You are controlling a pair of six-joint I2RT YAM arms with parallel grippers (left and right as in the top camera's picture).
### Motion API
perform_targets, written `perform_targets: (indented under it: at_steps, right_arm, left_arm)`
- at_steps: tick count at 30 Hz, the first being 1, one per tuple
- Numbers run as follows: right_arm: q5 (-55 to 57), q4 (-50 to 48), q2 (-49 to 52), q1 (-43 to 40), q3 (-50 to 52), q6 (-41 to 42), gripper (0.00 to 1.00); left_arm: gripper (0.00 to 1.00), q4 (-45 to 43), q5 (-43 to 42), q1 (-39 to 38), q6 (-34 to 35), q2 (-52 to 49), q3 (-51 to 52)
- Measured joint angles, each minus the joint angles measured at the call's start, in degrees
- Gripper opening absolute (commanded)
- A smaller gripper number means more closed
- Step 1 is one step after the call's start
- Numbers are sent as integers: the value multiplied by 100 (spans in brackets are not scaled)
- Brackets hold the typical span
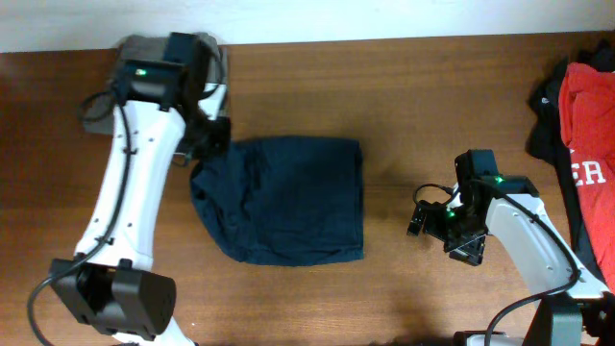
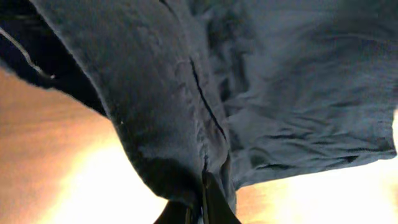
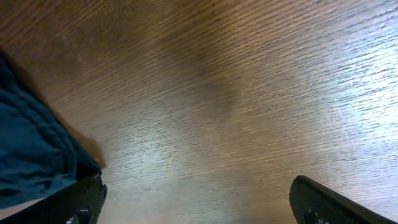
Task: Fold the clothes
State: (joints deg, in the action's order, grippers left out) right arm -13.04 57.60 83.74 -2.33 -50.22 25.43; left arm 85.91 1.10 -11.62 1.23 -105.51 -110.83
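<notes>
The dark navy-blue shorts [image 1: 283, 200] lie folded on the wooden table, left of centre. My left gripper [image 1: 213, 137] is shut on their upper left corner; in the left wrist view the cloth [image 2: 249, 93] hangs from the closed fingers [image 2: 198, 208] and fills much of the frame. My right gripper [image 1: 437, 223] is open and empty over bare wood to the right of the shorts. In the right wrist view its two fingers [image 3: 199, 202] stand wide apart, with an edge of the shorts [image 3: 31, 155] at the left.
A pile of clothes with a red shirt [image 1: 591, 144] and black garments [image 1: 550, 115] lies at the right edge. A grey garment [image 1: 144, 58] lies at the back left under the left arm.
</notes>
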Motion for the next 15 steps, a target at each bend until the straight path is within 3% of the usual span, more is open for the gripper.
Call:
perform_targets:
  at_steps: [15]
  right_arm:
    - [-17, -393, 131, 0, 0, -63, 99]
  left_arm:
    - [1, -15, 2, -1283, 251, 0, 0]
